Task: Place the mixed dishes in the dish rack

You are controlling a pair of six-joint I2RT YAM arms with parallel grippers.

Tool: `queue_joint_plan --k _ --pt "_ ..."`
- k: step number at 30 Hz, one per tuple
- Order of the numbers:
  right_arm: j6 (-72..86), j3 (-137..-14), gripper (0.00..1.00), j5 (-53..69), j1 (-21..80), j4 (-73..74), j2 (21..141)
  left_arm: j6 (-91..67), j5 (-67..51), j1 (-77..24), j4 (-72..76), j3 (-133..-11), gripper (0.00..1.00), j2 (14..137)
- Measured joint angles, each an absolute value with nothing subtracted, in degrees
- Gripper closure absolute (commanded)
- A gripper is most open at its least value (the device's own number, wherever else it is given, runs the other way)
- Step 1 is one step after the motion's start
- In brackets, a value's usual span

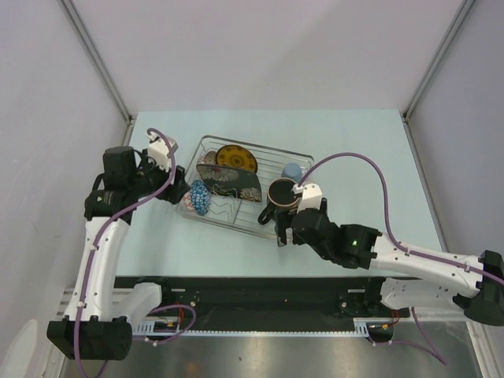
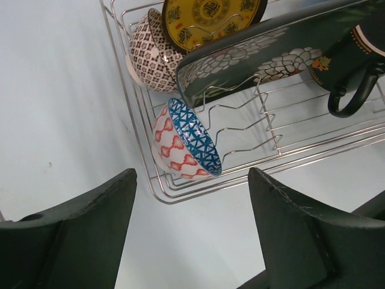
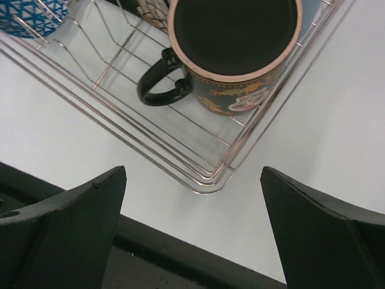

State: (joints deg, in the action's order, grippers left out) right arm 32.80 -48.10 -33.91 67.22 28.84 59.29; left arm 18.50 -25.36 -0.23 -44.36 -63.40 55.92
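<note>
Pale blue-green worktop (image 1: 354,142) is seen enclosed by white walls (image 1: 276,47), and the dish rack (image 1: 228,223) is set near its middle, slightly skewed to its edges. All the dishes are seen inside the rack.

At the rack's near left corner the blue-patterned bowl (image 2: 186,147) is tipped on its side among the wire prongs, with its red-and-white outside turned toward the rack's left edge. The brown-and-white patterned bowl (image 2: 150,54) is likewise tipped on its side at the far left corner. Just beside it a yellow round dish (image 2: 210,18) is stood on edge, and the dark square plate (image 2: 258,60) with pale flowers is leaned in front of that dish. The mug with black handle (image 3: 234,54) is stood upright in the near right corner, with its handle turned toward the rack's near edge. The light-blue cup (image 1: 292,170) is placed just behind the mug, toward the rack's far right corner.

The left arm is raised from its base at the near left of the worktop and bent at the elbow. Its wrist is turned rightward, so that the left gripper (image 2: 192,235) is held just outside the rack's near left corner. Its jaws are spread apart, and nothing is held between them.

The right arm is stretched low and leftward along the near edge of the worktop. The right gripper (image 3: 192,223) is poised just outside the rack's near right corner, close to the mug but apart from it. Its jaws are parted wide and are empty.
</note>
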Motion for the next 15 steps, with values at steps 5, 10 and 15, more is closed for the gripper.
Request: queue_joint_plan --k 5,10,15 --pt "32.5 -50.5 0.00 -31.9 67.8 28.9 59.3 18.5 -26.2 -0.2 -45.1 -63.4 0.20 55.2" --pt "32.1 -52.2 0.00 -31.3 69.1 29.0 58.6 18.5 -26.1 -0.2 -46.5 -63.4 0.19 54.1" --pt "31.1 -52.8 0.00 -31.6 70.5 29.8 56.8 18.5 -25.9 -0.2 -47.3 -63.4 0.19 52.8"
